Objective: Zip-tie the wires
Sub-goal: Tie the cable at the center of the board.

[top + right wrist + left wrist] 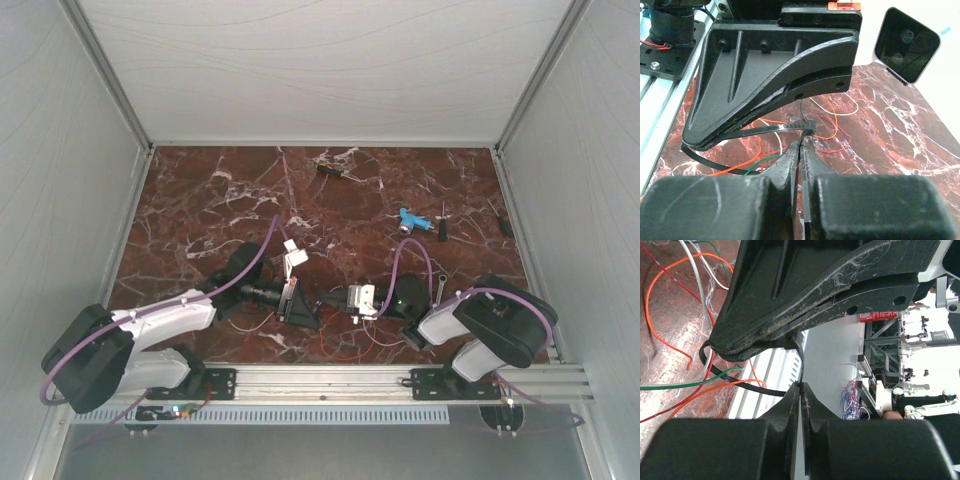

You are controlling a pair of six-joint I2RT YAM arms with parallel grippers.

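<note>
**Q:** Count?
**A:** Two tools, one black zip tie [775,129], one tangle of wires [699,282]: thin orange, red, white and green strands, exact number unreadable.
**Q:** Location?
**A:** Raised off the worktop [200,200], through the zip tie's loop, partly hidden by both tools.
**Q:** Tool state?
**A:** Left tool [800,386] and right tool [801,144] fully closed, tips right at the zip tie. Whether either pinches it, cannot tell.

Red-brown marble tabletop [200,200] between pale grey panel walls [60,150]
</note>
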